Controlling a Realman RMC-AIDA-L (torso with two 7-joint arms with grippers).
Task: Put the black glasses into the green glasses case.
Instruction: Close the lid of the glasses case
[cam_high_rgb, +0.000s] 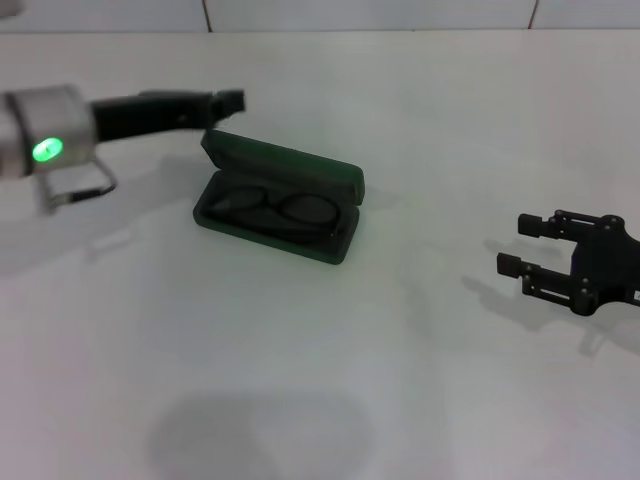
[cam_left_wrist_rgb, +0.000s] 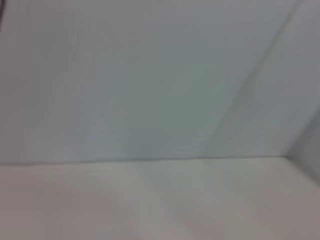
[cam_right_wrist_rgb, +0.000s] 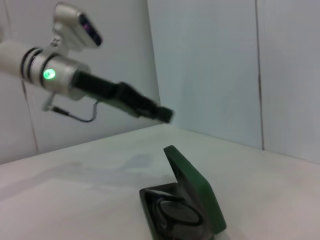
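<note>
Hovering at upper left, left gripper (cam_high_rgb: 228, 100), finger state unclear, just above green glasses case (cam_high_rgb: 280, 200) lying open mid-frame, black glasses (cam_high_rgb: 272, 209) inside; right gripper (cam_high_rgb: 522, 245) spread, lower right.

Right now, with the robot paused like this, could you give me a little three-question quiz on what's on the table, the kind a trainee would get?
1. True or false: the black glasses already lie inside the green glasses case.
2. Is the case lid A) shut flat, B) standing open, or C) lying off to one side?
3. Fill in: the gripper nearer the case's raised lid is the ____ gripper.

Key
1. True. The frames rest in the lower half of the case.
2. B. The lid stands up behind the glasses.
3. Left. The left gripper is in the air close to the lid's upper corner, while the right gripper hovers apart above the table, its fingers spread and empty.
</note>
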